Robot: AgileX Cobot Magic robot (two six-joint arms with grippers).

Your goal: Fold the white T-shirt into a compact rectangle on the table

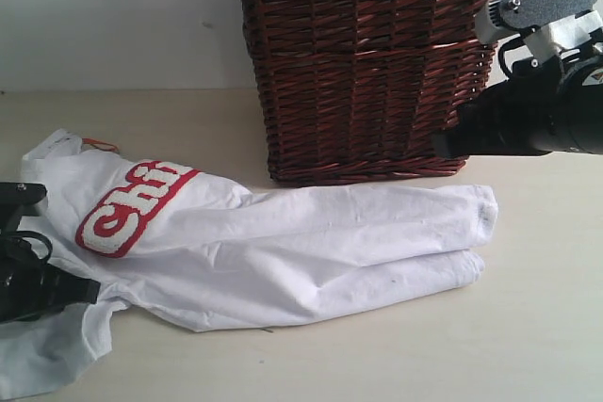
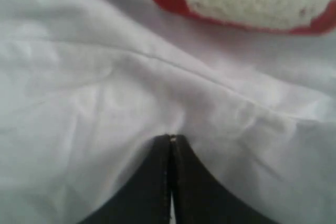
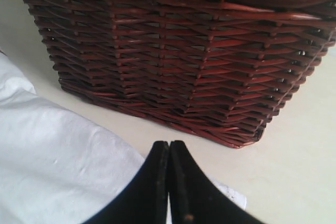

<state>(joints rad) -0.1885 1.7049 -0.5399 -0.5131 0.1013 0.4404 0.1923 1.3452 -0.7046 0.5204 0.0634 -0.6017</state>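
While the white T-shirt [image 1: 283,251] stretches sideways along the surface [image 1: 537,336], left gripper [image 2: 171,138] (jaws together) meets its lettered end; right gripper [image 3: 169,144], likewise closed, hovers near the hem.

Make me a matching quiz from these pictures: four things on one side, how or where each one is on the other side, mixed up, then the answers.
Column one
1. T-shirt
2. basket
3. left fingers
4. right fingers

Column two
A. shut, pointing at the basket
B. white, lying rumpled on the table
C. dark brown wicker, standing behind the T-shirt
D. shut, low over the T-shirt

Pairs: 1-B, 2-C, 3-D, 4-A
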